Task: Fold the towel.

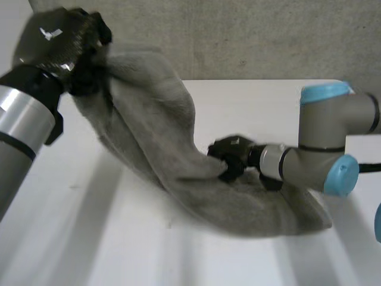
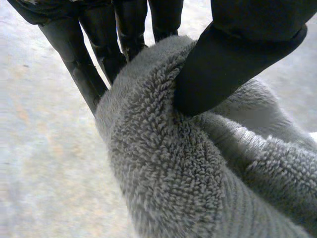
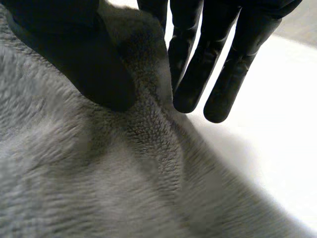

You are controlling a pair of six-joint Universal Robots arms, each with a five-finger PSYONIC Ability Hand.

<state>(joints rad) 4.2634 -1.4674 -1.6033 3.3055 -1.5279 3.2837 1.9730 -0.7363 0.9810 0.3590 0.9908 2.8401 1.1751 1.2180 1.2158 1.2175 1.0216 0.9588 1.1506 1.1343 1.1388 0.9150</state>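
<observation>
White surface [image 1: 250, 107] below a grey wall [image 1: 268, 36] bears the grey towel [image 1: 155, 119]; left hand [image 1: 56, 42] pinches its lifted end at upper left, right hand [image 1: 229, 156] pinches its middle.

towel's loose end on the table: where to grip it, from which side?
Probably the free corner of the towel, from the robot's right. That end lies flat on the table beyond the right hand, which pinches a raised fold mid-cloth; the left hand holds the other end aloft. Approaching from the open side avoids the bunched middle.
</observation>
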